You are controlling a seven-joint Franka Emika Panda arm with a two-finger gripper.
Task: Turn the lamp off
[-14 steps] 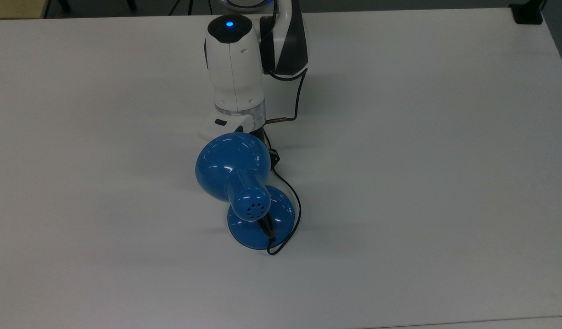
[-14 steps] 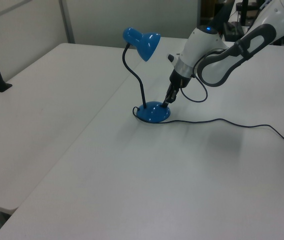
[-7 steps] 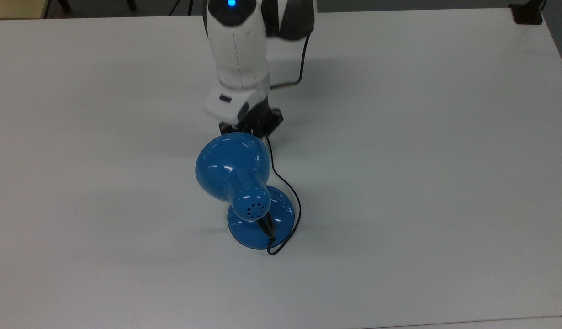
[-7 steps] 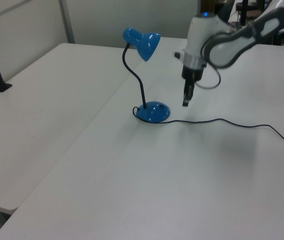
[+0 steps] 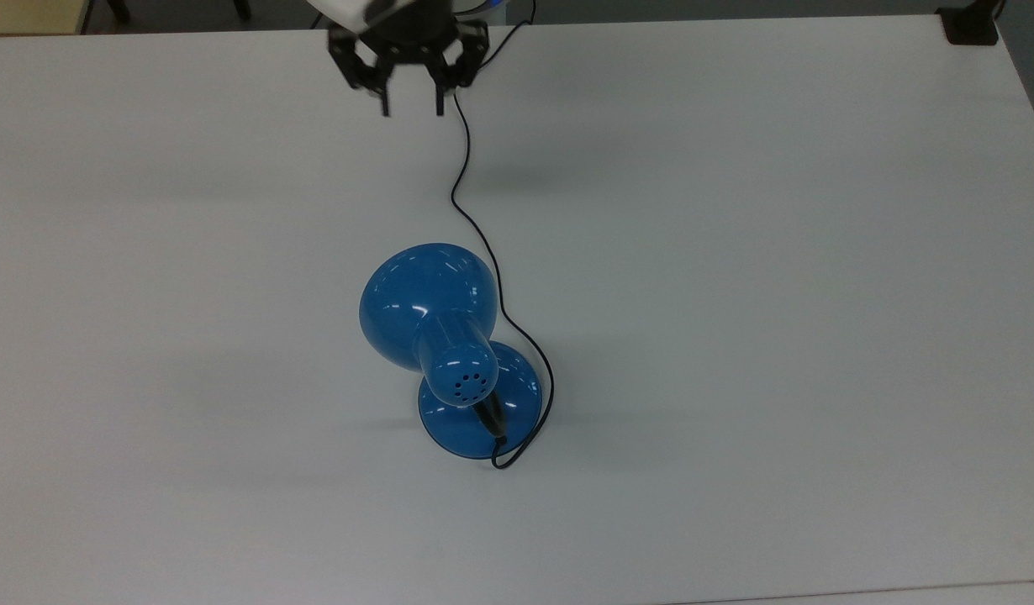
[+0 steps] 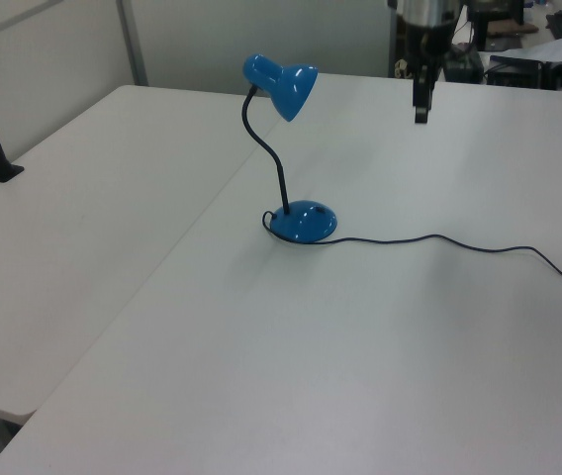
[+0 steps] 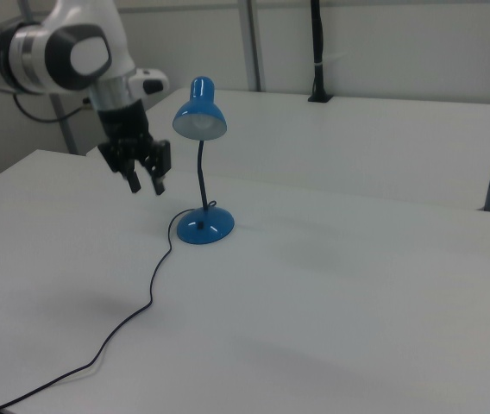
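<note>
Since the earlier frame, the hand [image 5: 411, 111] is being held high, away from the lamp [image 5: 437, 323] — parted, empty; snagging the cord [image 5: 475, 235] is not being risked.

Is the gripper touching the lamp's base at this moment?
No: in the right view the gripper hangs in the air, open, well off to the right view's left of the lamp, whose base sits alone on the table.

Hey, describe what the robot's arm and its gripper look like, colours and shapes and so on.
The arm has rounded glossy white shells with a dark grey round cap and black bands at the joint, and a silver ring at the wrist. The gripper is black, with angular linkages ending in two thin straight fingers.
</note>
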